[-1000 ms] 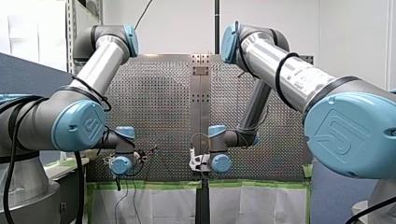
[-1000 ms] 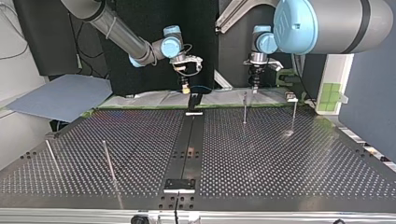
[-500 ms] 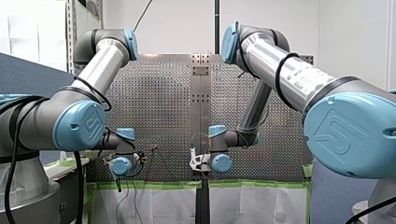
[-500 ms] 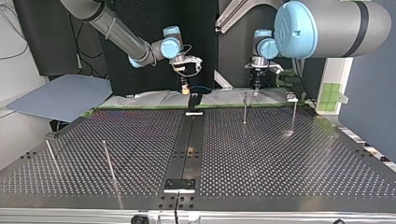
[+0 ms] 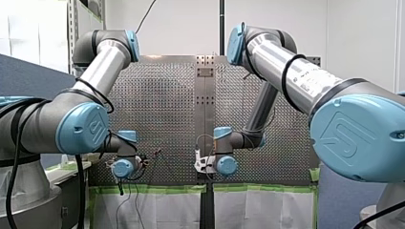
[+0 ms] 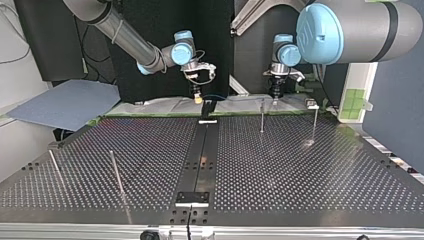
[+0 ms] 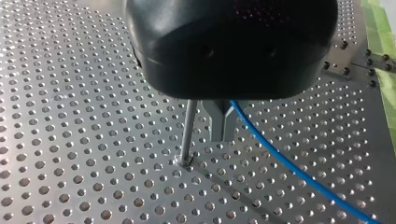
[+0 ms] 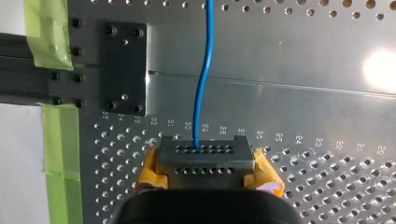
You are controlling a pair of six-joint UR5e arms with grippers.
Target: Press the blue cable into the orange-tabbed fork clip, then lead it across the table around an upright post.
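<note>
My left gripper (image 7: 223,138) is shut on the blue cable (image 7: 289,163), which leaves its metal fingers and trails away over the perforated table (image 7: 70,140). An upright post (image 7: 187,135) stands close beside those fingers. In the top view my left gripper (image 6: 275,93) hangs just behind that post (image 6: 261,116). My right gripper (image 8: 205,161), with yellow pads (image 8: 150,171), is shut on the same cable (image 8: 203,84), which runs straight ahead of it. In the top view it (image 6: 198,97) hovers at the table's back edge by the centre rail. I cannot make out the orange-tabbed clip.
More posts stand at the top view's right (image 6: 314,122) and front left (image 6: 116,172). A black rail (image 6: 202,150) splits the table. Green tape (image 8: 56,140) lines the back edge, and a blue sheet (image 6: 65,102) lies off the table at the left.
My left gripper has crept toward the top view's right, still behind the post. My right gripper has barely moved.
</note>
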